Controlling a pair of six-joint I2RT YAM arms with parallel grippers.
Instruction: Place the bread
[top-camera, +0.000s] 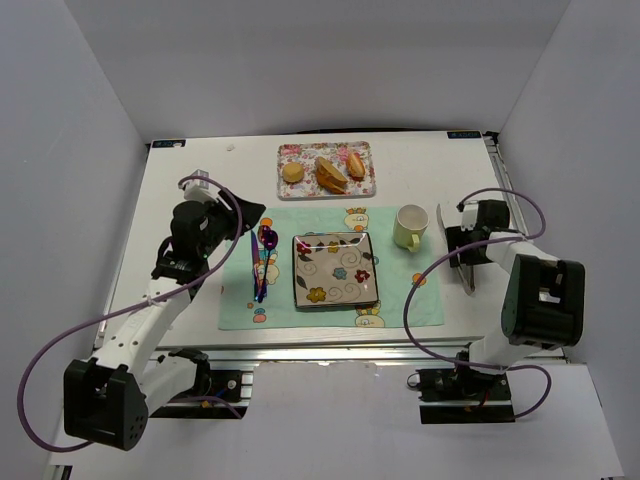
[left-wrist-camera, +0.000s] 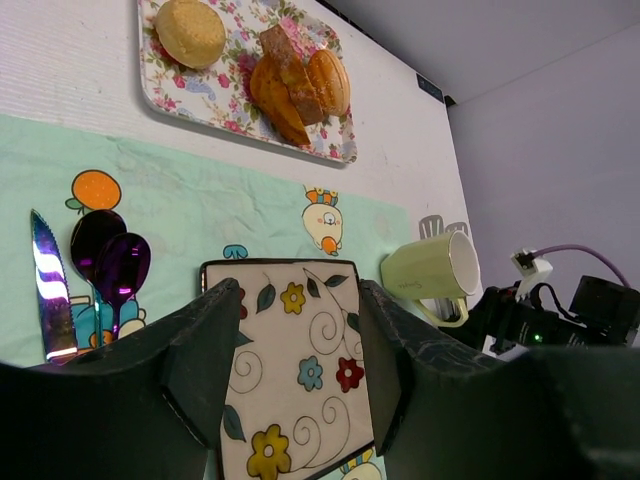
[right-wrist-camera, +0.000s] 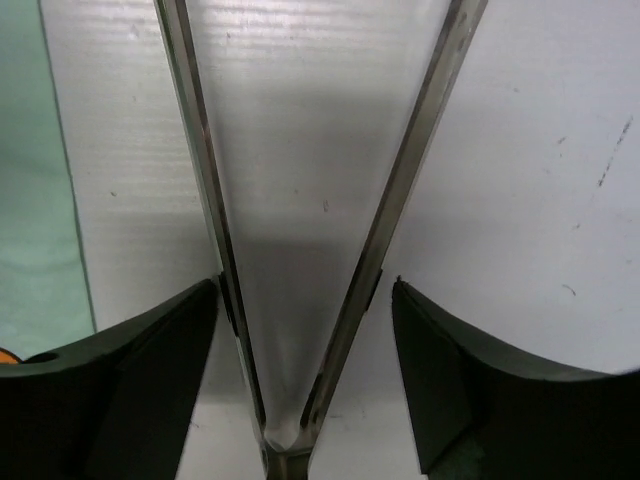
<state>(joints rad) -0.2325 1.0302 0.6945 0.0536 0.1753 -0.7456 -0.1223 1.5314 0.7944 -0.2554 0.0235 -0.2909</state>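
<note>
White tabletop (top-camera: 190, 190) inside grey walls carries a mint placemat (top-camera: 400, 290), and at its far edge a flowered tray (top-camera: 326, 147).

The left gripper (left-wrist-camera: 297, 340) hangs over the left part of the placemat with its jaws part open and nothing between them. Straight ahead of its fingers (left-wrist-camera: 205, 360), just beyond the tips in the wrist view, lies the square flower-patterned plate (left-wrist-camera: 300, 390), bare. To this gripper's left lie a knife (left-wrist-camera: 50, 290) and a purple spoon (left-wrist-camera: 120, 270); to its right, a pale green mug (left-wrist-camera: 430, 270) shows tipped in the wrist view.

The bread (left-wrist-camera: 285, 85), two golden-brown toasted slices leaning together, lies on the tray well beyond the left gripper, past the plate and a strip of placemat. A round pale bun (left-wrist-camera: 188, 30) sits on the tray to the left of the slices and an orange-brown roll (left-wrist-camera: 332, 80) touches them on the right.

The right gripper (right-wrist-camera: 305, 300) is down at the table's right side, off the placemat, well apart from the bread, with the mug between the two. Its jaws stand wide and straddle a pair of metal tongs (right-wrist-camera: 410, 170). One finger (right-wrist-camera: 150, 370) is against or almost against one tong arm, while the other shows a narrow gap, so the tongs are not clamped.
</note>
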